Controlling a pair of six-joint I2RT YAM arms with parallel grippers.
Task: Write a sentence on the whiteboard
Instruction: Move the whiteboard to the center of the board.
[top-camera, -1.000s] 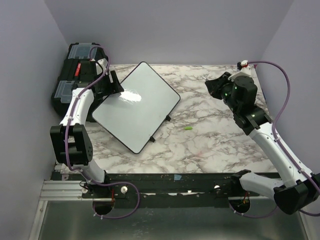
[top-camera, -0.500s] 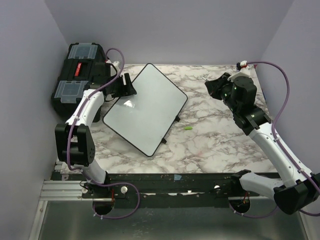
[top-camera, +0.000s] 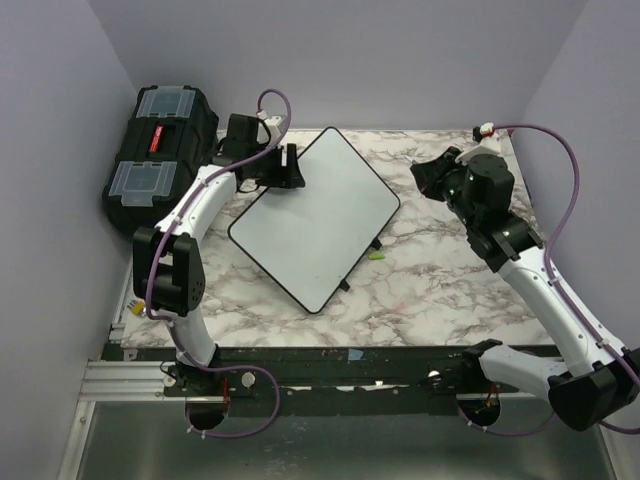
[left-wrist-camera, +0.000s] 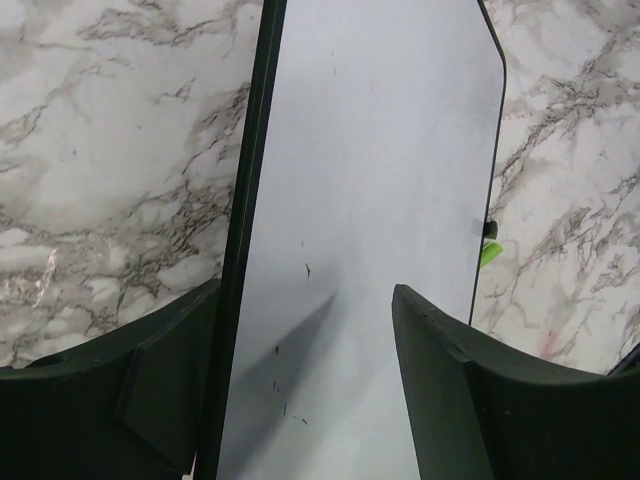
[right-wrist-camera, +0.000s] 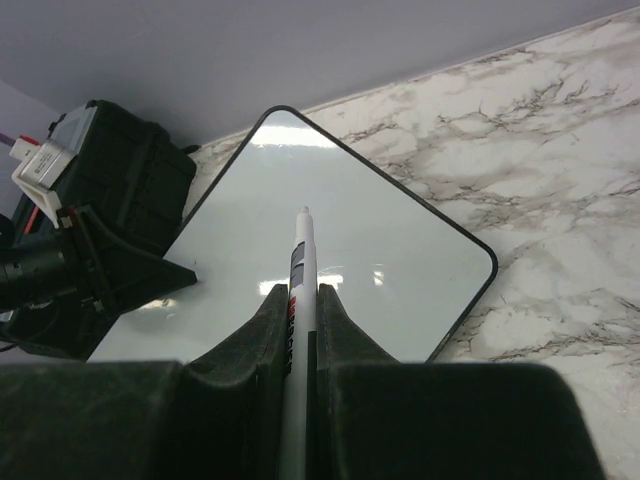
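The whiteboard (top-camera: 315, 220) lies turned like a diamond on the marble table, left of centre. It also shows in the left wrist view (left-wrist-camera: 380, 200) and the right wrist view (right-wrist-camera: 400, 250). No green sentence shows on it, only a few small dark specks. My left gripper (top-camera: 290, 170) is open at the board's upper-left edge; in its wrist view (left-wrist-camera: 305, 330) one finger is outside the black edge and the other over the white face. My right gripper (top-camera: 430, 172) hovers at the right, apart from the board, shut on a white marker pen (right-wrist-camera: 303, 260) pointing at the board.
A black toolbox (top-camera: 155, 150) with clear lid compartments stands at the back left, close behind the left arm. A small green cap (top-camera: 377, 256) lies on the marble by the board's right edge, also in the left wrist view (left-wrist-camera: 489, 252). Purple walls enclose the table.
The left gripper has moved right along the table, and the whiteboard has slid right with it, reaching the green cap. The right arm has not moved.
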